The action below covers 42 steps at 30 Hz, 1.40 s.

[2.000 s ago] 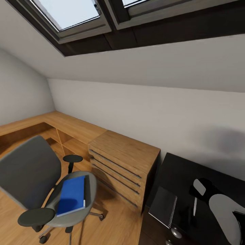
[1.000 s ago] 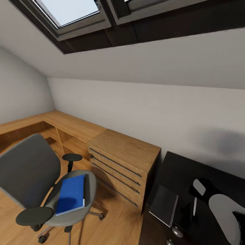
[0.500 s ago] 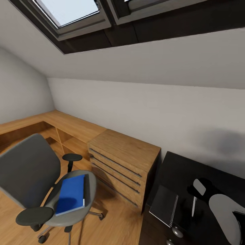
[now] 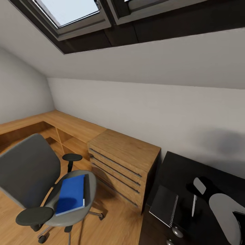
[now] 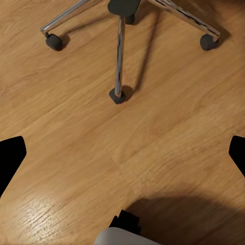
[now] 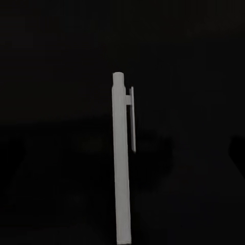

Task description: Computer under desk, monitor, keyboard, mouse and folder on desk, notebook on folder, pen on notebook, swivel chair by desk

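A blue folder (image 4: 71,195) lies flat on the seat of a grey swivel chair (image 4: 30,177) on the wooden floor (image 4: 115,224), well apart from the black desk (image 4: 200,177) at the right of the head view. The chair stands just in front of a wooden chest of drawers (image 4: 122,163) that sits between a low wooden shelf unit (image 4: 61,131) and the desk.

On the desk, a dark spiral-bound notebook (image 4: 164,206) lies near the front corner, with a pale pen (image 4: 194,205) beside it, apart from it. A grey curved part of the robot's right arm (image 4: 224,214) reaches over the desk at the lower right edge of the head view, cut off by the frame; a small grey rounded piece (image 4: 199,185) sits just beyond the pen's far end, and what it is cannot be made out.

The right wrist camera looks straight onto the pen (image 6: 121,163), clip to one side, against the dark desk top. The right gripper's fingertips merge with that black surface, so whether the pincer is spread or pressed together cannot be told.

The left wrist camera faces down at the floor, with the chair's chrome legs and castors (image 5: 120,56) ahead. The left gripper (image 5: 122,155) is spread wide, its dark fingertips (image 5: 9,158) at opposite edges of the view, holding nothing.
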Motion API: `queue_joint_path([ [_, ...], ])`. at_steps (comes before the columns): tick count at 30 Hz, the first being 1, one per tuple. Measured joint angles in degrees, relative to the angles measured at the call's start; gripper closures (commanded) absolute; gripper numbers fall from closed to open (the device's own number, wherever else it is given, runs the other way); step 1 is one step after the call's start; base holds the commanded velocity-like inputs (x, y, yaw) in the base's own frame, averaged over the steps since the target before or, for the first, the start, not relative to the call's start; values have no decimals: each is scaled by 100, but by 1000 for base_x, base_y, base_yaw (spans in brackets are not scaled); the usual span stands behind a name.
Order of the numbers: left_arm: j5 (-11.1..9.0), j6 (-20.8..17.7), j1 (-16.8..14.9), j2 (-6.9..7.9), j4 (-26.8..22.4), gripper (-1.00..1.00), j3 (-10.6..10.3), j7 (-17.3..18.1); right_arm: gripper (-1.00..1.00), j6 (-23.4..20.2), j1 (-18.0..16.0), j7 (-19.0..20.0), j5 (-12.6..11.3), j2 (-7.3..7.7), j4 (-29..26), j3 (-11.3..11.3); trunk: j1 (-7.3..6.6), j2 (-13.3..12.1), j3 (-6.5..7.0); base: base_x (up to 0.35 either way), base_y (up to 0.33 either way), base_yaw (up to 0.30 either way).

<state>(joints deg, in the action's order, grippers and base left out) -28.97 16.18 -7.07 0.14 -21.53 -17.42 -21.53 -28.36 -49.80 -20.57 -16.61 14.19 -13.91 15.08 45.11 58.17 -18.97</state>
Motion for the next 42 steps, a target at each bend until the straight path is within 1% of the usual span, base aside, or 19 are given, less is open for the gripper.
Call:
queue_joint_path([
  [3,7,-1,0,0,0,-100,-2,1,-100,9,4,284,3,-1,-76,0,0,0,0,0,0,0],
  [7,6,0,0,0,0,-100,-8,2,-100,14,6,509,11,3,-200,-3,0,0,0,0,0,0],
  [10,11,-1,0,-2,0,-100,-13,7,-100,6,22,619,15,3,-503,-8,0,0,0,0,0,0],
  [11,13,0,0,-6,0,-100,-18,11,-100,-12,47,650,3,0,-815,-12,0,0,1,0,0,0],
  [12,14,0,0,-6,0,-100,-18,13,-100,-18,65,655,-4,-1,-904,-10,0,0,0,0,0,0],
  [17,15,-1,0,-8,0,-100,-20,18,-100,-38,294,668,-40,-31,-1441,-6,0,0,0,0,0,0],
  [19,15,0,0,-8,0,-100,-20,19,-100,-55,394,662,-44,-82,-1658,-3,0,0,0,0,0,0],
  [26,15,-1,0,-9,0,-100,-20,19,-100,-378,1122,524,-26,-418,-3205,6,0,0,0,0,0,0],
  [27,15,-1,0,-9,0,-100,-20,19,-100,-438,1253,467,-26,-474,-3447,7,0,0,0,0,0,0],
  [28,15,0,0,-9,0,-100,-20,19,-100,-546,1510,315,-31,-602,-3923,8,0,0,0,0,0,0],
  [31,15,0,0,-9,0,-100,-20,20,-100,-657,1859,0,-34,-858,-4608,8,0,0,0,0,0,0],
  [32,15,0,-1,-5,1,-100,-19,16,-100,-720,2184,-490,-51,-1254,-5319,9,0,1,-1,0,0,0],
  [34,15,0,0,-3,0,-100,-16,14,-100,-747,2328,-760,-42,-1500,-5631,0,0,0,0,0,0,0],
  [35,15,1,0,-4,1,-100,-15,13,-100,-760,2448,-979,-53,-1698,-5857,0,0,0,0,0,0,0],
  [36,15,1,0,-3,0,-100,-14,12,-100,-766,2508,-1078,-49,-1794,-5959,-2,0,0,0,0,0,0],
  [37,15,1,0,-2,0,-100,-13,12,-100,-773,2618,-1222,-55,-1942,-6119,-9,0,0,0,0,0,0],
  [40,15,1,0,-1,0,-100,-8,11,-100,-778,2785,-1379,-59,-2160,-6294,-66,0,0,0,0,0,0],
  [41,15,1,-1,-1,1,-100,-5,11,-100,-757,2869,-1455,-70,-2273,-6364,-303,0,0,0,0,0,0],
  [42,15,1,0,0,0,-100,-4,11,-100,-758,2881,-1465,-56,-2289,-6376,-361,0,0,0,0,0,0],
])
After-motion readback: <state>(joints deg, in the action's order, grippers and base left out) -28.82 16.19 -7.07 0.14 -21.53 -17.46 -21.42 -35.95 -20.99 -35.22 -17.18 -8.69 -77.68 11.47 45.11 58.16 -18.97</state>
